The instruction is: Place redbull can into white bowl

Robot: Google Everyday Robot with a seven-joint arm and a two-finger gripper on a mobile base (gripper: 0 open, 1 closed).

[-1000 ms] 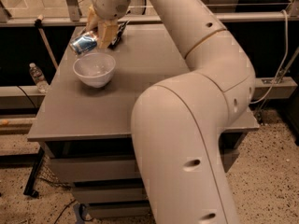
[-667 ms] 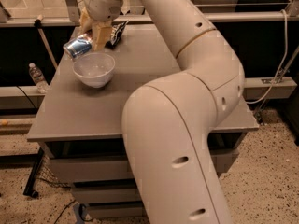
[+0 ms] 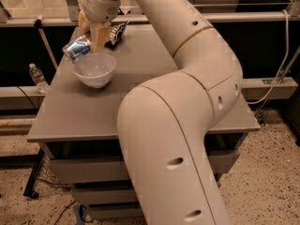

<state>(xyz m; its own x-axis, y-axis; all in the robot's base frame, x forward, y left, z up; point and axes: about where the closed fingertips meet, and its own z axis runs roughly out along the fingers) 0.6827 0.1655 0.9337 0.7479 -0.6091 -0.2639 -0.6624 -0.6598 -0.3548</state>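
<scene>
The redbull can (image 3: 76,48), blue and silver, is held on its side in my gripper (image 3: 90,37), just above the far left rim of the white bowl (image 3: 94,70). The gripper's tan fingers (image 3: 99,37) are shut on the can's right end. The bowl stands on the grey table (image 3: 93,111) at its left side, and I see nothing inside it. My large cream arm reaches in from the lower right and covers much of the table.
A dark blue snack bag (image 3: 116,33) lies on the table behind the gripper. A clear plastic bottle (image 3: 37,78) stands on a ledge left of the table. A rail runs behind the table. Drawers sit under the tabletop.
The gripper with the can has moved a little to the left and forward, and the can now hangs over the bowl's far left rim.
</scene>
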